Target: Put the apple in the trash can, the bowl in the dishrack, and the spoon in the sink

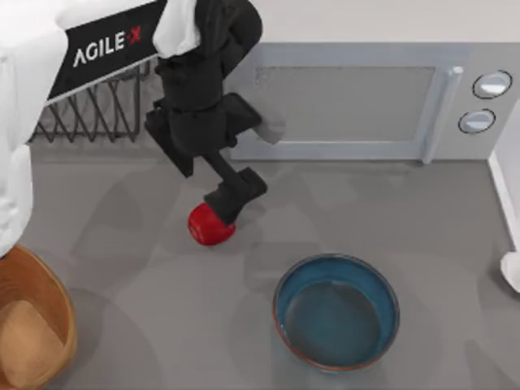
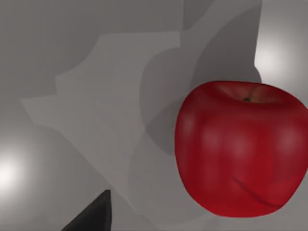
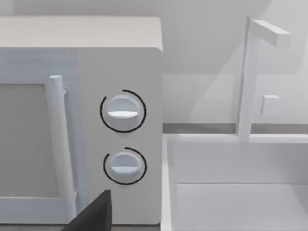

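A glossy red apple (image 1: 210,227) lies on the grey table left of centre. My left gripper (image 1: 231,203) hangs open just over its upper right side, and nothing is held. In the left wrist view the apple (image 2: 240,149) looms close, beside one dark fingertip (image 2: 91,215). The blue-teal bowl (image 1: 335,312) stands at the front, right of centre. The tan-orange trash can (image 1: 57,302) sits in the front left corner. The dark wire dishrack (image 1: 91,112) is at the back left, partly under my left arm. The white sink (image 3: 231,192) is on the right. A pale rounded piece, probably the spoon (image 1: 511,272), shows at the right edge.
A grey microwave (image 1: 349,101) stands along the back, between the dishrack and the sink edge (image 1: 504,191). The right wrist view faces its two knobs (image 3: 122,111), the tap (image 3: 250,77) and one dark fingertip (image 3: 94,214) of my parked right gripper, which is open.
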